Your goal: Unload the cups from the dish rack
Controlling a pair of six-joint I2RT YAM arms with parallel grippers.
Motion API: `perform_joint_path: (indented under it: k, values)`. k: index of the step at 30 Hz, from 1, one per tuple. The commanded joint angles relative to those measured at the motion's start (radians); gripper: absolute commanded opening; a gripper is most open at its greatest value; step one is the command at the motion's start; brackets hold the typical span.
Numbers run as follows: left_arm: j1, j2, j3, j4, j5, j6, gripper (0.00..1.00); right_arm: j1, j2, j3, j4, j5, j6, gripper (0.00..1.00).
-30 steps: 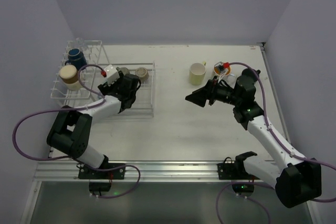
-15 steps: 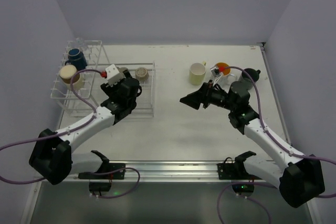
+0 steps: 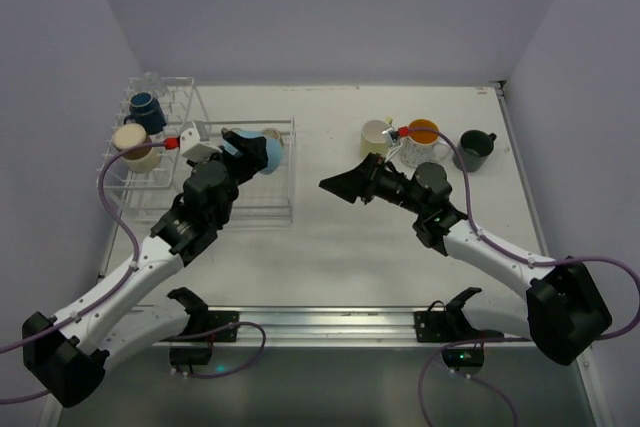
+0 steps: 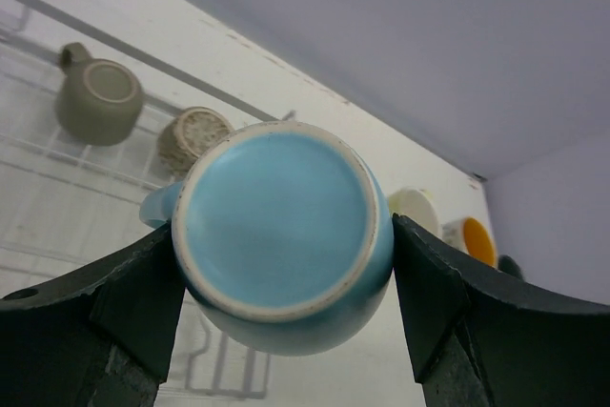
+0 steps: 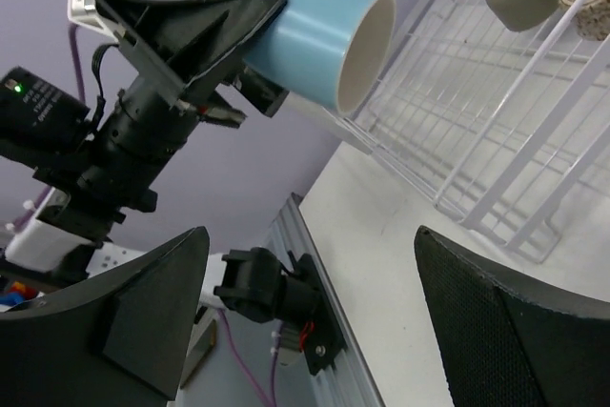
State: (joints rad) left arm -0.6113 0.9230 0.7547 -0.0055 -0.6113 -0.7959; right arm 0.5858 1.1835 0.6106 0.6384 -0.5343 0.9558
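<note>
1. Left claw (image 4: 286,278) is clenched on the light blue cup (image 4: 276,226). One finger sits on each side of the body near the base.
2. The cup is held on its side in the air over the far right end of the dish rack (image 3: 262,213). Its mouth points right, away from the rack.
3. Right claw (image 3: 335,185) is spread wide and empty. It hovers just right of the rack and faces the cup's mouth.
4. Still in the rack: two grey-brown cups (image 4: 98,100) in the low basket, plus a navy cup (image 3: 143,105) and a cream cup (image 3: 130,139) at the pronged left end.
5. Well right of the rack, on the table: a pale yellow cup (image 3: 376,135), an orange-lined cup (image 3: 424,137) and a dark green cup (image 3: 472,149).
6. Judgement: this looks like a handover.
7. Risks:
   - The round glazed wall could twist or slip between the fingers.
   - Letting go before the right claw closes would drop the cup onto the rack wires.
   - A misjudged approach could knock the claws together.
</note>
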Motion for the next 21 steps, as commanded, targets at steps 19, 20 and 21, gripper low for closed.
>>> perform_joint_path:
  k: [19,20,21]
  values:
    - [-0.042,-0.082,-0.184,0.547,0.631,-0.310,0.22,0.152,0.091,0.086,0.252,0.109,0.050,0.64]
    - [-0.044,-0.084,-0.187,0.558,0.631,-0.315,0.22,0.154,0.094,0.081,0.276,0.115,0.066,0.60]
    - [-0.044,-0.085,-0.192,0.565,0.633,-0.319,0.22,0.155,0.097,0.078,0.305,0.119,0.070,0.53]
